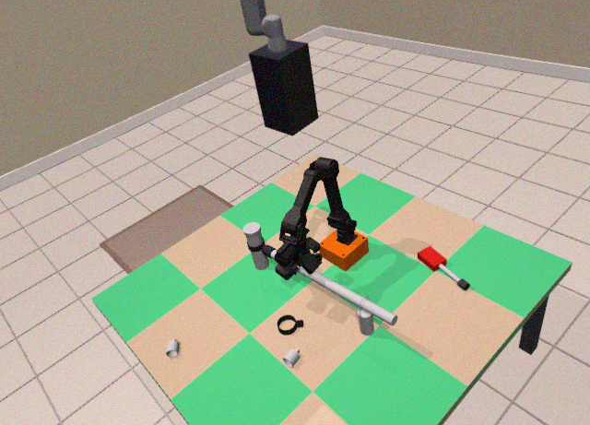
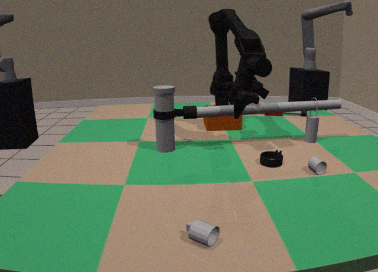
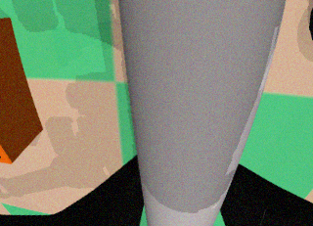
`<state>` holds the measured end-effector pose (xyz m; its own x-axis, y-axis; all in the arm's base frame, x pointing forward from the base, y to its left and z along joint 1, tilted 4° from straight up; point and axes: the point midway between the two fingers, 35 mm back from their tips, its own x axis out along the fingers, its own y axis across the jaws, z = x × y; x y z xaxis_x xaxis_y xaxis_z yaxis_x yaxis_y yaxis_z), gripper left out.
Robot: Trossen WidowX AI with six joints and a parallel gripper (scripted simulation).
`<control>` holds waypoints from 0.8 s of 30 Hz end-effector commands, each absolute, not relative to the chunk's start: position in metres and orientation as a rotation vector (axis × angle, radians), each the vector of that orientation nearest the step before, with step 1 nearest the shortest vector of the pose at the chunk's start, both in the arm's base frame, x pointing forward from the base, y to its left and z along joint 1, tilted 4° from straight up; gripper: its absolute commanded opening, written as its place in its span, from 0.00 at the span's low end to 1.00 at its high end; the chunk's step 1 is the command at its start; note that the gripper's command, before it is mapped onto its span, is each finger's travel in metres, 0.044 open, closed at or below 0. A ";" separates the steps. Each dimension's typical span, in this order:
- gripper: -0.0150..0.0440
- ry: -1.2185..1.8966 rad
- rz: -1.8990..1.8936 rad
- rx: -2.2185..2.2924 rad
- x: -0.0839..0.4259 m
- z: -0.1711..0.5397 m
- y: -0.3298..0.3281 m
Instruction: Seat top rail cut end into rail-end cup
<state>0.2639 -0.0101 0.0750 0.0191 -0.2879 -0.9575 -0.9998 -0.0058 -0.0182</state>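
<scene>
The grey rail (image 1: 338,289) (image 2: 290,106) (image 3: 196,89) slopes slightly up toward its far end. Its cut end meets the mouth of the black rail-end cup (image 2: 189,112) (image 1: 269,250) with no gap visible; how deep it sits inside is hidden. The cup is on the black brace band (image 2: 163,114), which is around the big post (image 2: 165,136) (image 1: 259,261), somewhat below the post cap (image 2: 163,89). The rail passes through the wire loop (image 2: 314,100) on the small post (image 2: 311,129) (image 1: 366,324). My gripper (image 3: 178,158) (image 2: 239,110) is shut on the rail, between cup and loop.
A black loose band (image 1: 287,324) (image 2: 271,159) and two loose grey cups (image 1: 172,348) (image 1: 291,358) (image 2: 202,232) (image 2: 316,165) lie on the table. The orange block (image 1: 344,251) (image 2: 222,123) is under the arm's base. A red-headed tool (image 1: 431,258) lies beyond the rail.
</scene>
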 end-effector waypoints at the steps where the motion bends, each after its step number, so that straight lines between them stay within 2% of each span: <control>1: 0.25 1.405 1.045 -1.432 0.264 0.075 -0.010; 24: 0.25 1.409 1.042 -1.438 0.264 0.077 -0.013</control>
<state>0.2638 -0.0102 0.0748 0.0180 -0.2853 -0.9583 -0.9998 -0.0057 -0.0171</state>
